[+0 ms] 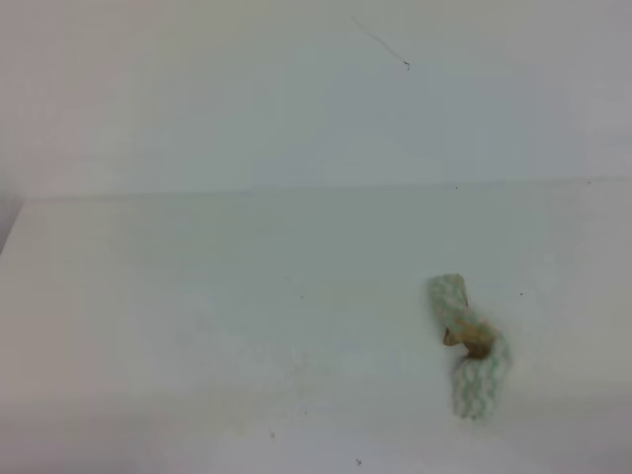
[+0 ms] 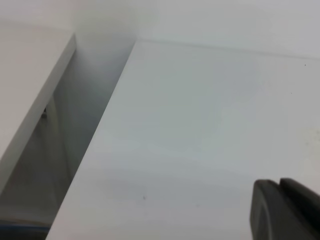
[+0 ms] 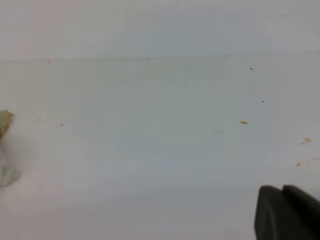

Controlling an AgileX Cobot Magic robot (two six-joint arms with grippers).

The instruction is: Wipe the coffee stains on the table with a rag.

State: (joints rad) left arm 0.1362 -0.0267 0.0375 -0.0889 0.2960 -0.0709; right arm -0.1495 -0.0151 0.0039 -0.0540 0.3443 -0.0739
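The rag (image 1: 472, 348), green-and-white checked with a brown soaked patch in its middle, lies crumpled on the right side of the white table (image 1: 247, 296). Its edge shows at the far left of the right wrist view (image 3: 4, 150). Of the coffee stains, only a few tiny orange specks (image 3: 243, 122) show on the table to the right of the rag. My right gripper (image 3: 282, 189) is shut and empty, well right of the rag. My left gripper (image 2: 279, 184) hovers over bare table, its dark fingers together, holding nothing. Neither arm appears in the exterior high view.
A white wall (image 1: 296, 99) rises behind the table. In the left wrist view the table's left edge (image 2: 100, 135) drops into a shadowed gap, with another white panel (image 2: 35, 100) beyond it.
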